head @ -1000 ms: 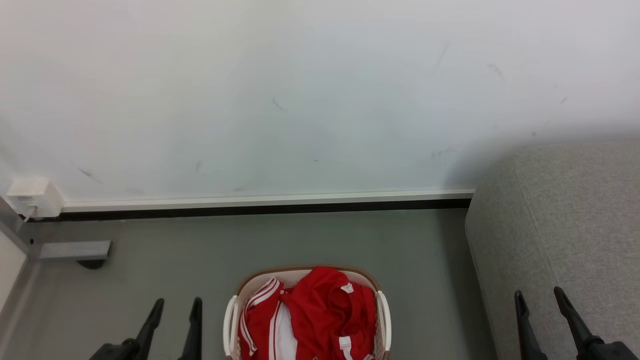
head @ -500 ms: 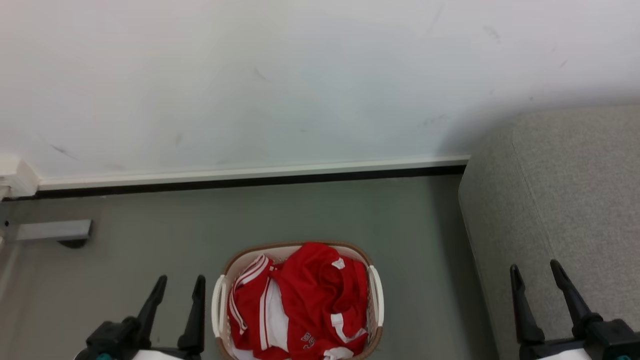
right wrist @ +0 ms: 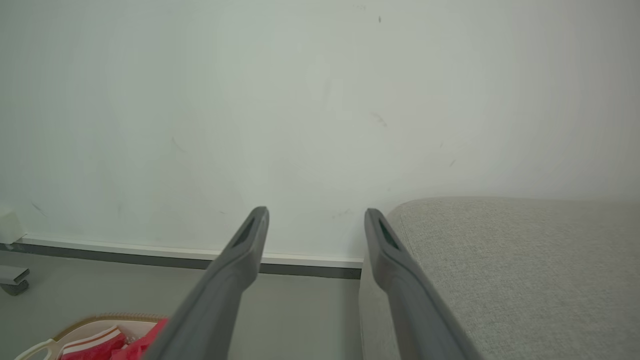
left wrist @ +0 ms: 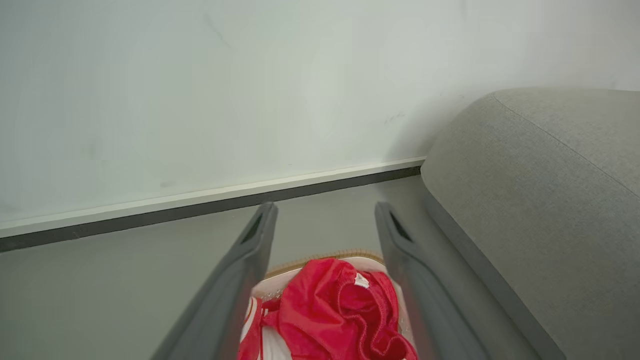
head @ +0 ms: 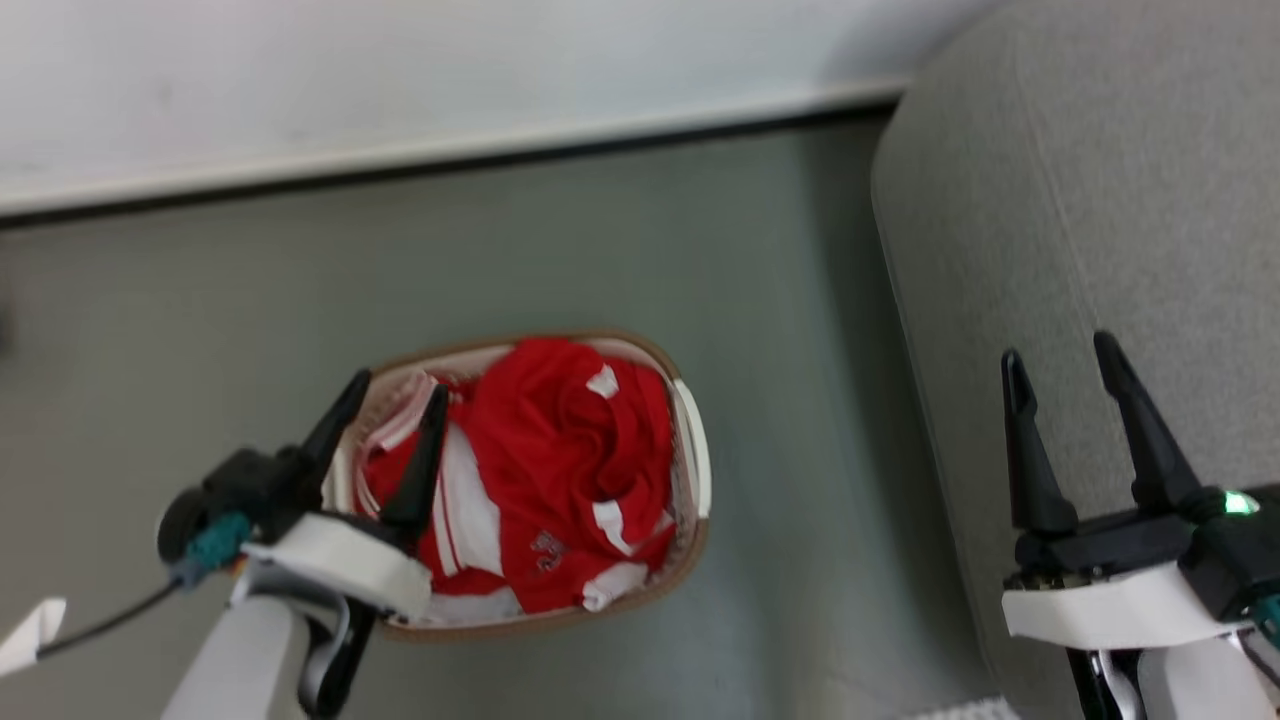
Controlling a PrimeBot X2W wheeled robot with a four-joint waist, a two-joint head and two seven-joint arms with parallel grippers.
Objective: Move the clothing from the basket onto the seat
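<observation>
The red clothing (head: 560, 460) with white stripes lies heaped in the oval white basket (head: 692, 440) on the floor, mid-frame in the head view. My left gripper (head: 398, 388) hangs open over the basket's left rim, its fingers empty. The left wrist view shows the clothing (left wrist: 330, 315) below that gripper (left wrist: 325, 212). The grey seat (head: 1100, 200) rises at the right. Open and empty, my right gripper (head: 1058, 350) is above the seat's front part; the right wrist view has the gripper (right wrist: 316, 214), the seat (right wrist: 510, 270) and the basket (right wrist: 100, 324).
A white wall with a white skirting board (head: 450, 150) runs behind the grey floor (head: 200, 300). A strip of floor separates the basket from the seat. A wheeled base (right wrist: 12, 280) stands by the wall at far left in the right wrist view.
The head camera has tilted down, so basket and seat sit higher in view. My left gripper has moved right, from beside the basket to over its left rim.
</observation>
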